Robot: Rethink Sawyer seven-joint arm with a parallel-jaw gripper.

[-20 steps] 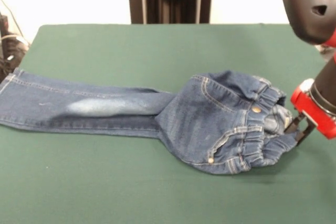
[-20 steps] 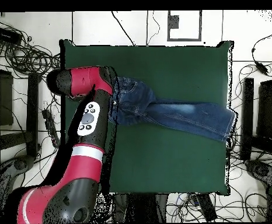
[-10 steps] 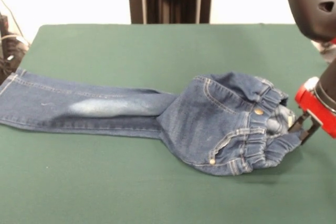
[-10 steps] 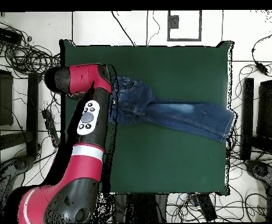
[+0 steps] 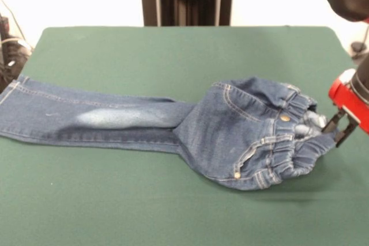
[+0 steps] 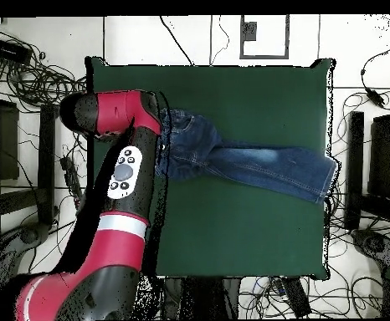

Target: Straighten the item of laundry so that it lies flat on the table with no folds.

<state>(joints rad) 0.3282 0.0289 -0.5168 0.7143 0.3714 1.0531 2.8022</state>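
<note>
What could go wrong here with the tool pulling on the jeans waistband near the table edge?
The tool grips only the bunched elastic edge of the jeans, so the fabric may slip free before the fold opens. The waist looks doubled over and lifted, so more pulling could drag the whole garment rather than flatten it. The leg cuffs already reach the opposite edge of the table and could hang off.

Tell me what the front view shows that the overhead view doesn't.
Front only: the end effector at the bunched elastic waistband, and the brass button. Overhead only: the whole arm covering the waistband, all table edges, and the leg cuffs reaching one table edge. Both: the jeans, legs stacked, pale faded patch.
</note>
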